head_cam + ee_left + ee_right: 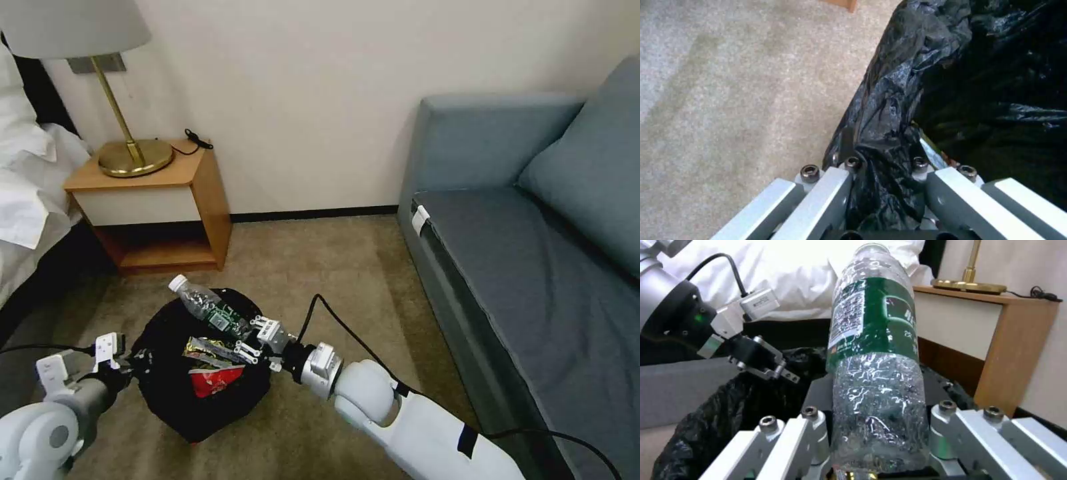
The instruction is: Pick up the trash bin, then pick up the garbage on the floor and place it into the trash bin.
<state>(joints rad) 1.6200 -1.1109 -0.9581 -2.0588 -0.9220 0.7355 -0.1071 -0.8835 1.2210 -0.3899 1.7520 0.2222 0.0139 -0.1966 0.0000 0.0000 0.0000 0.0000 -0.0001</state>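
Right hand [257, 338], centre of the head frame, is opening at the base of the clear bottle [208, 308], which slants across the far rim of the trash bin [200, 413]. Left hand [882, 186] is closed on the bin's black liner at the lower left. Snack wrapper [208, 349] and red wrapper [215, 380] lie inside. Judgement: tip the cap inward while letting go, or the bottle may roll off the rim; keep the bin level.
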